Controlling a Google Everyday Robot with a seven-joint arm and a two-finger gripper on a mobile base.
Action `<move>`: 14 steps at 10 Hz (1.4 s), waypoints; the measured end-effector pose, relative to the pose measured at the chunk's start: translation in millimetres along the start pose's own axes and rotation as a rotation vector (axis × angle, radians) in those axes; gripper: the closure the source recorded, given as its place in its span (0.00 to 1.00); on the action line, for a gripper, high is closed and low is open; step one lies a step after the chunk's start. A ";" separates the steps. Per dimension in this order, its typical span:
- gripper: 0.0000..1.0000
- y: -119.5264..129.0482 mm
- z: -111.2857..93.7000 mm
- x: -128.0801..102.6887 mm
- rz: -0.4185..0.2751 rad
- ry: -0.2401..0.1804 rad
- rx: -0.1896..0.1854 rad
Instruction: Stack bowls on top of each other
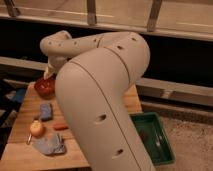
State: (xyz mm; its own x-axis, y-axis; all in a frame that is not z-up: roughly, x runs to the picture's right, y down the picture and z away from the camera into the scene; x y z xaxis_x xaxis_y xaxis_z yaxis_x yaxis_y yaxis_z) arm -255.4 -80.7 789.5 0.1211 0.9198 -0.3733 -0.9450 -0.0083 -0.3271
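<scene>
While the arm fills the view and the gripper shows at its end, open, the red bowl sits at the table's far left corner, well apart from the green tray.

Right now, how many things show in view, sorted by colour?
Red: 2, bowl, pepper
Blue: 2, sponge, cloth
Yellow: 1, round fruit
Green: 1, tray
Total: 6
Pale shape beside the bowl unclear, uncounted.
The gripper is in view above the bowl.
</scene>
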 end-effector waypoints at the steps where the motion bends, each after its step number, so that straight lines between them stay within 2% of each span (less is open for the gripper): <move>1: 0.20 4.6 0.1 -2.4 -0.002 -0.010 -0.009; 4: 0.20 1.4 -0.7 -3.2 0.002 -0.008 -0.012; 6: 0.20 0.7 14.2 -0.1 0.003 0.026 -0.066; 9: 0.20 14.8 68.8 3.6 -0.008 0.082 -0.181; 10: 0.20 19.2 80.5 3.2 -0.007 0.092 -0.208; 14: 0.20 29.2 109.2 10.0 0.017 0.137 -0.294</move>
State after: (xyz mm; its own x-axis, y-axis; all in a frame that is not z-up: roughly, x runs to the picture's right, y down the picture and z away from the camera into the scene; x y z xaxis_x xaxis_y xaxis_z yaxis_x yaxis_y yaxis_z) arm -315.0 -29.0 871.0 0.1653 0.8572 -0.4878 -0.8213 -0.1542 -0.5493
